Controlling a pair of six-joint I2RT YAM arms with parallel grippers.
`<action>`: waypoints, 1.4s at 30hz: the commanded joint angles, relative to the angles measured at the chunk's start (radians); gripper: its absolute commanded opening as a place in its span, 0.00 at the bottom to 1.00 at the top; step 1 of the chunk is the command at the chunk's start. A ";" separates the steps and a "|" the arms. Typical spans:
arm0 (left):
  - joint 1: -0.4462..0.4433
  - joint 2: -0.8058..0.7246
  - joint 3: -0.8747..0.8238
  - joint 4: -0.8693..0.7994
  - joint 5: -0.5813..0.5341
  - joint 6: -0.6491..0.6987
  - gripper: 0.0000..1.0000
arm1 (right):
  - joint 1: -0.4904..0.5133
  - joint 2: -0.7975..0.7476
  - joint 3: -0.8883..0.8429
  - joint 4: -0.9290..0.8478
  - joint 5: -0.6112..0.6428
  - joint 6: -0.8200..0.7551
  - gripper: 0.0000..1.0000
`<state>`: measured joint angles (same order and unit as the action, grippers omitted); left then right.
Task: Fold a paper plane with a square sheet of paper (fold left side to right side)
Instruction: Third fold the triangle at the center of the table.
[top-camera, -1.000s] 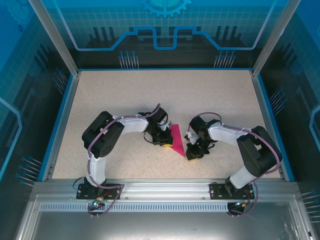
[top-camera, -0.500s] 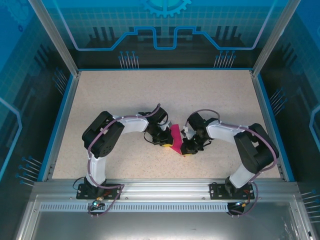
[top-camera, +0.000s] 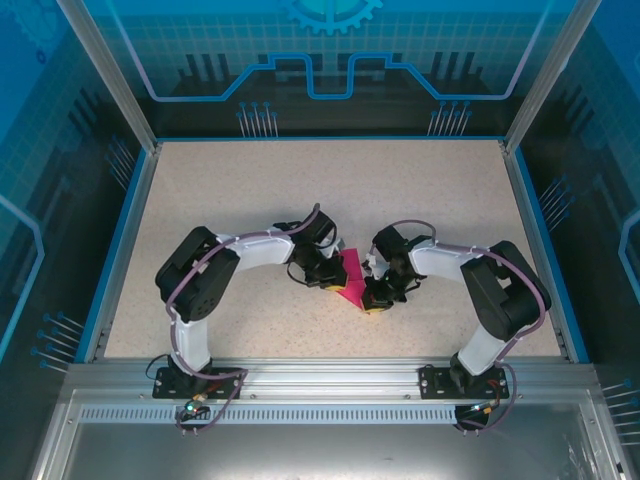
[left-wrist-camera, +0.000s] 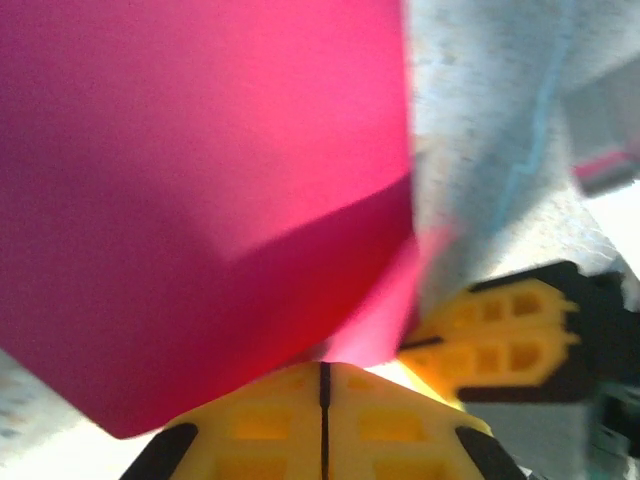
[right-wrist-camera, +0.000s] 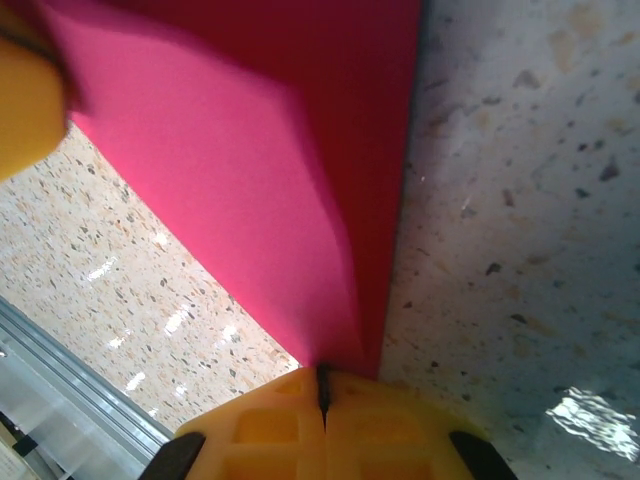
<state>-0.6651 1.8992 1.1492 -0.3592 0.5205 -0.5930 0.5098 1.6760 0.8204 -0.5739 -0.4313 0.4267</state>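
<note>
The square sheet of paper (top-camera: 351, 276) is magenta-pink, bent up off the table between my two grippers. My left gripper (top-camera: 327, 281) is at its left side and my right gripper (top-camera: 373, 300) at its lower right corner. In the left wrist view the paper (left-wrist-camera: 200, 200) covers most of the frame and runs down into my left gripper (left-wrist-camera: 322, 372), whose yellow jaws are shut on it. In the right wrist view the doubled-over paper (right-wrist-camera: 250, 150) narrows into my right gripper (right-wrist-camera: 322, 388), also shut on it. A yellow finger (left-wrist-camera: 500, 335) of the right gripper sits close beside the left one.
The speckled beige table (top-camera: 250, 190) has a raised blue rim (top-camera: 120, 240) on three sides. An aluminium rail (top-camera: 320, 375) with both arm bases runs along the near edge. Both forearms angle inward toward the table's middle.
My right gripper has moved left toward the left gripper, and has just closed on its corner of the paper. The sheet looks narrower and more bent. The left arm's elbow has shifted slightly left.
</note>
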 joint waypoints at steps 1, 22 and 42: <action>-0.037 -0.040 -0.007 0.011 0.038 -0.006 0.06 | 0.000 0.032 -0.031 -0.025 0.127 0.012 0.00; -0.094 0.083 0.010 0.056 0.033 -0.018 0.04 | -0.001 0.050 -0.030 -0.023 0.124 0.011 0.00; -0.010 0.088 -0.001 -0.103 -0.161 0.094 0.03 | 0.000 0.052 -0.023 -0.073 0.161 -0.005 0.00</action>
<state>-0.7315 1.9778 1.1664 -0.3546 0.5018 -0.5488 0.5098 1.6810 0.8261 -0.5854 -0.4271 0.4259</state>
